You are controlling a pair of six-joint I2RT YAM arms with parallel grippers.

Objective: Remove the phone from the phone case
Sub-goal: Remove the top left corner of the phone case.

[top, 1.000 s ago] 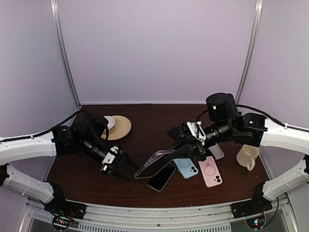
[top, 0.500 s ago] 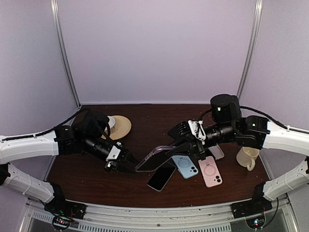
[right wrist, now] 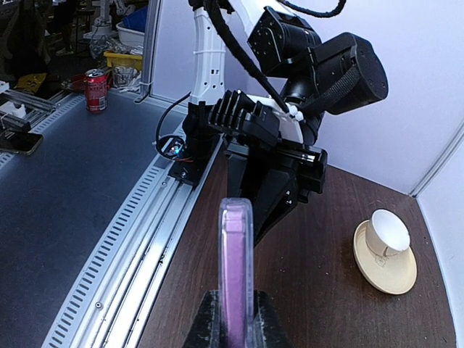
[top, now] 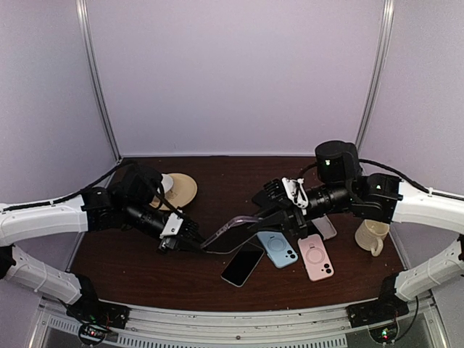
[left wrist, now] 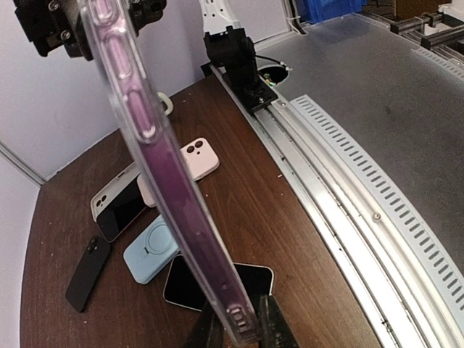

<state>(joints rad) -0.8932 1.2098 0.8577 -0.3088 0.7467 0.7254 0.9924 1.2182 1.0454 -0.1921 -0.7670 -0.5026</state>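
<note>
Top external view gives you the near-to-far order: a slotted metal rail [top: 254,328] runs along the near edge, then comes the dark brown table [top: 145,279]. Nearest on the table is a black handset [top: 243,265], lying flat just below the spot where your two arms meet. To its right are a blue cover [top: 278,249] and a pink cover [top: 316,257], with a grey handset [top: 327,228] partly tucked under the right arm, so this clutter sits right under your work. Above it, the phone case [top: 230,235] hangs off the table, spanning between the grippers. The left gripper [top: 190,244] pinches its left end, and in the left wrist view its fingers [left wrist: 274,328] press on either side of the clear edge. The right gripper [top: 270,217] is clamped on the other end. The right wrist view shows the purple phone [right wrist: 235,261] seated inside the case, edge-on between those pads. Farther right stands a cream mug [top: 372,234], and you cannot tell what it holds. At the far left a white cup [top: 165,183] sits upright on a tan saucer [top: 183,192]. Lilac walls [top: 239,72] enclose the back.
</note>
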